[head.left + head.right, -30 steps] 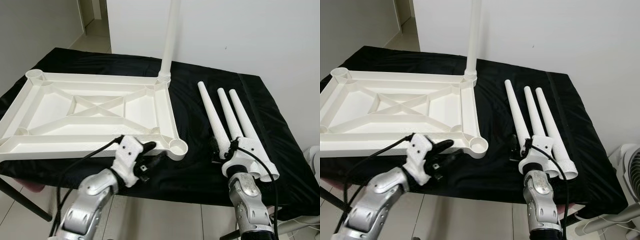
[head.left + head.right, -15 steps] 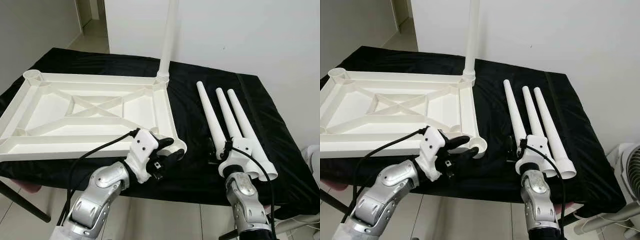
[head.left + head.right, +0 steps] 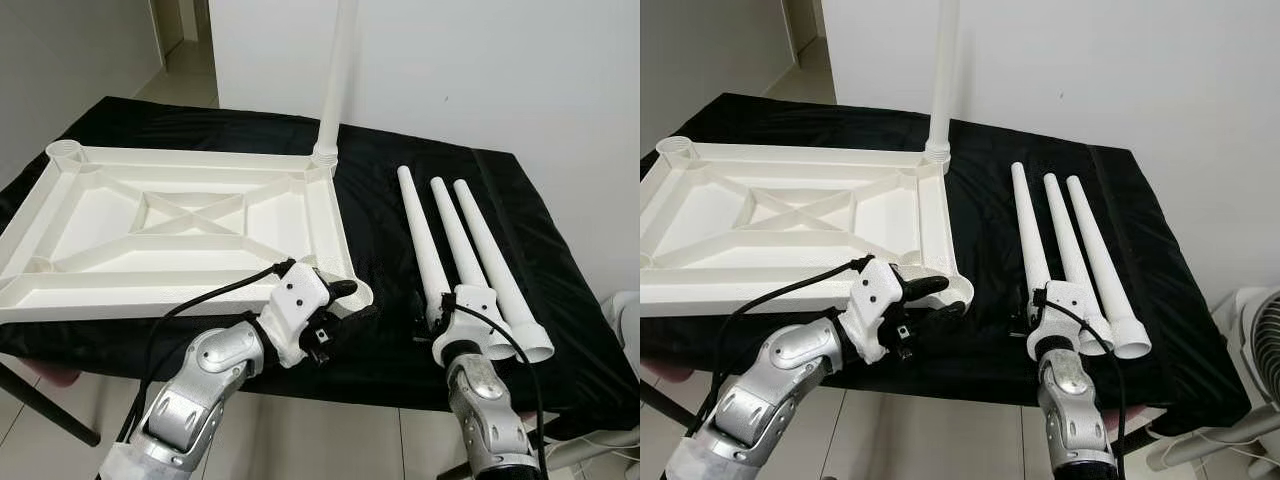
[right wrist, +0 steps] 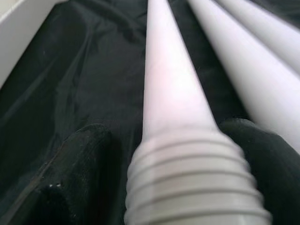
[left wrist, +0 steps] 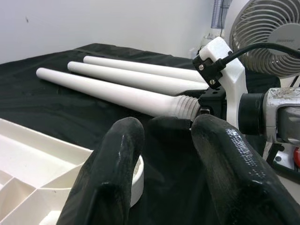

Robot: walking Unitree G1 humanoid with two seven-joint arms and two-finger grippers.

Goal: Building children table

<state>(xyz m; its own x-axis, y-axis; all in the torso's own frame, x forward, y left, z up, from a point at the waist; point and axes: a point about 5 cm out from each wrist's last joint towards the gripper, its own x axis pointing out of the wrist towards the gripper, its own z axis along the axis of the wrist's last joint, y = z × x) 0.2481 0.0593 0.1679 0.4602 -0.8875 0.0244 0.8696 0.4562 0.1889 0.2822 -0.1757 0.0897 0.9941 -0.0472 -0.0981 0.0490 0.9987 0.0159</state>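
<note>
Right gripper (image 4: pixel 180 140): fingers apart around threaded end of nearest leg (image 3: pixel 424 240), ready to grab | 3 loose legs near desk (image 3: pixel 560 260) right edge | left gripper (image 3: pixel 338 305): fingers apart at tabletop (image 3: pixel 190 225) front corner socket, to steady it | 1 leg upright in back corner.

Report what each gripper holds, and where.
Right gripper straddles the nearest leg at its threaded end; grip unconfirmed. Left gripper holds nothing.

Tabletop (image 3: pixel 180 215) left on cloth (image 3: pixel 380 200); three loose legs (image 3: pixel 455 245) right.
</note>
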